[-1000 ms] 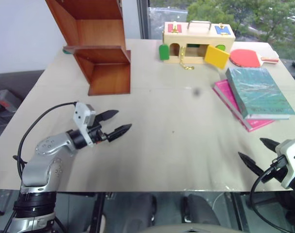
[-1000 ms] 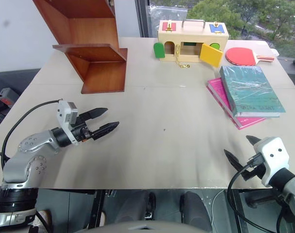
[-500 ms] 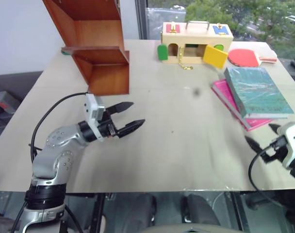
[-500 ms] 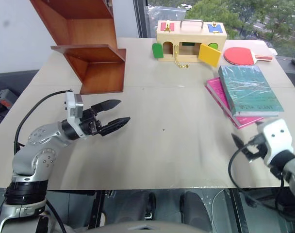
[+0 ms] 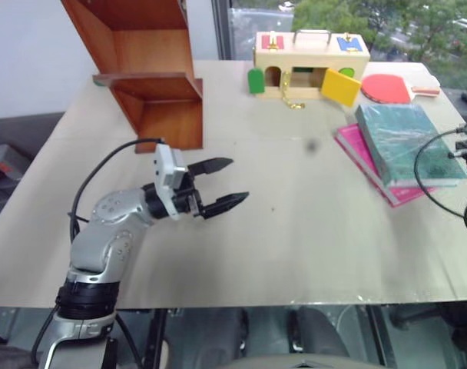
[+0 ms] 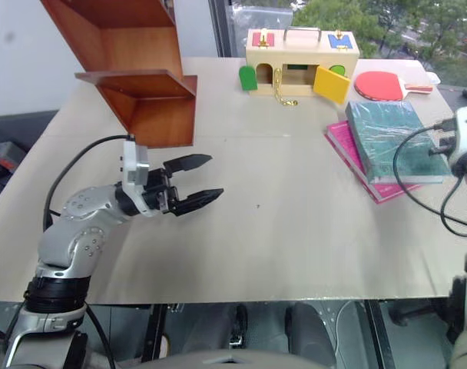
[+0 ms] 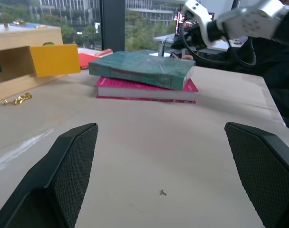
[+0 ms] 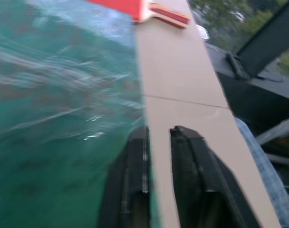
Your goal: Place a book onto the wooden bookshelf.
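The teal-green book (image 5: 406, 142) lies flat on a thinner pink book (image 5: 362, 163) at the table's right side. My right gripper (image 8: 159, 129) is at the book's right edge, near its front corner. Its fingers are shut, one over the glossy cover and one over the bare table, with nothing seen between them. My left gripper (image 5: 240, 180) hovers open over the table's left middle, pointing right toward the books and empty. The wooden bookshelf (image 5: 150, 73) stands at the far left, tilted, its compartments open. In the left wrist view the book (image 7: 144, 69) lies ahead, between the open fingers.
A pale wooden box (image 5: 310, 61) with coloured doors stands at the back middle, its yellow door swung open. A red paddle (image 5: 391, 88) lies behind the books. The right arm's black cable (image 5: 433, 165) loops over the books' front corner. The table edge (image 5: 241, 300) runs close in front.
My right arm swung forward and right from the table's front edge to the book's right side, and its fingers shut. My left gripper drifted right and slightly up, still open.
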Controlling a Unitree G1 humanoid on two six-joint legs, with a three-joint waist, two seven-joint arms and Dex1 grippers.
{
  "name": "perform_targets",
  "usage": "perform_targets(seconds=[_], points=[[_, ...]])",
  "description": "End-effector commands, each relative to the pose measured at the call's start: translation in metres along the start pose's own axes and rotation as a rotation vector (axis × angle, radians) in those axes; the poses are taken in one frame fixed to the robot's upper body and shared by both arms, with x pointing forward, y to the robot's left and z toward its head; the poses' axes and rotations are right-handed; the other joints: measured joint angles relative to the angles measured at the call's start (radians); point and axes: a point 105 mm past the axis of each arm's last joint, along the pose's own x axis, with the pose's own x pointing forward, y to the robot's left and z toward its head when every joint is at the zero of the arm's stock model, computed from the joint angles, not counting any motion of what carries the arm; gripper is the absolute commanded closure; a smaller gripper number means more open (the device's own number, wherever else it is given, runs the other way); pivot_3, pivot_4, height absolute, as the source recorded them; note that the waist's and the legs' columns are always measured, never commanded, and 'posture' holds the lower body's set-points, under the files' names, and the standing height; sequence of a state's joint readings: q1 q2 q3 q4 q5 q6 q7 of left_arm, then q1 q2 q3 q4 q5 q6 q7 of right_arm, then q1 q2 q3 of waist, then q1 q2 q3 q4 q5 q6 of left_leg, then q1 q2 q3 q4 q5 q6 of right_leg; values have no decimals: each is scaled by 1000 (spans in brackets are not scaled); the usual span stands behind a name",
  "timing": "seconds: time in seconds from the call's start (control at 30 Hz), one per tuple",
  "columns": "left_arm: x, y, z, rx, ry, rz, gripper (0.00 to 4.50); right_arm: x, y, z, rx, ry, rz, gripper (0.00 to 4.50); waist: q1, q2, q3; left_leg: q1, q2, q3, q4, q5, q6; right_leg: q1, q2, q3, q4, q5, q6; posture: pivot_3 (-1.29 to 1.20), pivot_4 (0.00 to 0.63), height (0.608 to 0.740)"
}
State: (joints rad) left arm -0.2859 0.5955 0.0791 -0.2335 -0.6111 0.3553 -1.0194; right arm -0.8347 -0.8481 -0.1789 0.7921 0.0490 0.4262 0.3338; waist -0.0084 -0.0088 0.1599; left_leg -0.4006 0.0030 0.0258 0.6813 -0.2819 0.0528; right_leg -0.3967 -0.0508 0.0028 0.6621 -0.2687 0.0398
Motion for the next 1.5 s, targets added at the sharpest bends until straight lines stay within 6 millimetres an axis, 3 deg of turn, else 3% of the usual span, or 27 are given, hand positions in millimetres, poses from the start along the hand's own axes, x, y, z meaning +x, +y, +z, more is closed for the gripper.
perform_targets(seconds=[0.03,0.23,0.37,0.63,0.93,1.07,1.13,1.2,1.33,1.5], points=[[-1,-5,14,58,-24,-1,0,3,-24,16,-34,-28,-92,4476,-4,1,1,0,0,1,-1,0,0,-1,0,1,0,0,0,0,150,740],[-5,-10,14,55,-16,21,0,14,-9,9,-9,22,-59,4476,-6,1,1,0,0,2,-3,0,0,-1,-2,2,-2,0,0,0,150,740],[-8,-10,17,55,-16,38,0,20,13,-5,-12,59,21,4476,-6,1,1,0,0,3,-3,0,0,-1,-2,3,-1,0,0,0,150,740],[-13,-12,18,54,-12,65,0,23,49,-4,-55,12,210,4476,-9,1,0,2,1,3,-3,0,0,-1,-2,4,0,0,0,0,150,740],[-14,-14,15,41,-7,72,0,21,64,-8,-111,-30,297,4476,-9,1,1,2,1,3,-3,0,0,-1,-2,4,0,0,0,0,150,740],[-13,-14,14,42,-7,77,0,19,45,5,-221,-80,222,4476,-9,1,1,2,1,3,-3,0,0,-1,-2,4,0,0,0,0,150,740],[-14,-14,13,40,-6,83,0,15,33,25,-307,-135,179,4476,-8,4,2,2,1,3,-3,0,0,-1,-2,4,0,0,0,0,150,740],[-14,-15,12,38,-4,83,0,11,34,43,-349,-188,189,4476,-8,4,2,1,1,4,-3,0,0,-2,-3,4,0,0,0,0,150,740],[-12,-14,11,36,-4,84,0,8,58,68,-459,-275,228,4476,-12,4,2,1,1,4,-3,0,0,-3,-2,5,1,0,0,0,150,740],[-9,-13,12,41,-9,84,0,13,111,67,-528,-306,343,4476,-12,4,2,2,1,4,-3,0,0,-3,-2,5,2,0,0,0,150,740]])
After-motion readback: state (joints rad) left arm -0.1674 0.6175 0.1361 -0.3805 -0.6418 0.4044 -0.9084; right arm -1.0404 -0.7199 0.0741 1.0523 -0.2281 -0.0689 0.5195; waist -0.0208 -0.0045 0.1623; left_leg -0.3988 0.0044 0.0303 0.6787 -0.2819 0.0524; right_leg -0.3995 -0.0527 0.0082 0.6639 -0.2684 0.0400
